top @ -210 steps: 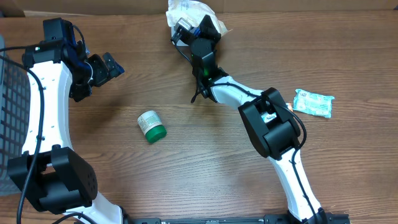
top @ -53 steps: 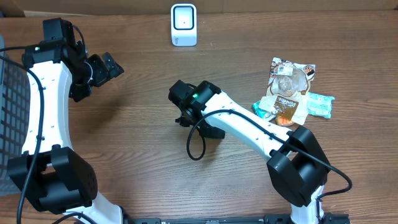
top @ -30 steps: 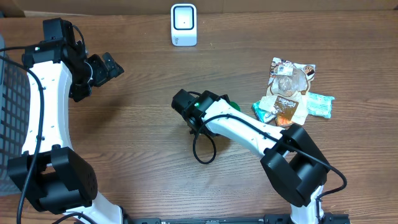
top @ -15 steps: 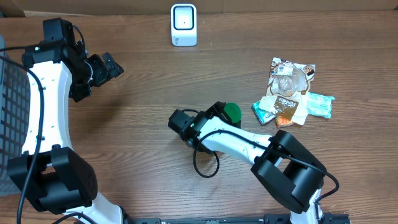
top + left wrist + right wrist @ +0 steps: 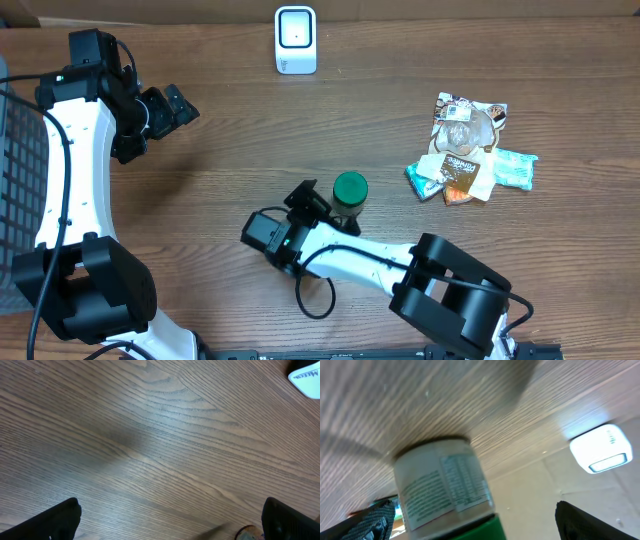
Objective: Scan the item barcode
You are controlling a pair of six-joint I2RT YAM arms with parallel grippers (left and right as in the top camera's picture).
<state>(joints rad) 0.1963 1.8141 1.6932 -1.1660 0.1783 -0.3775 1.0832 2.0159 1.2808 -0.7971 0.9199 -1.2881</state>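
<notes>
Right claw (image 5: 482, 517) has its two fingers wide apart, one on each side of the small bottle (image 5: 349, 195), and it does not clamp it. The bottle stands upright near the middle of the table (image 5: 230, 140), with a green cap (image 5: 349, 186) on top and a printed label (image 5: 452, 487) around the white body. It looks light, stiff and smooth, so it probably tips or slips easily. The best hold seems to be across the body below the cap, keeping the label free. The scanner (image 5: 295, 40) stands well apart at the far edge, and a pile of packets (image 5: 465, 150) lies to one side. The left claw (image 5: 172, 108) is also apart, holding nothing, far from the bottle.
</notes>
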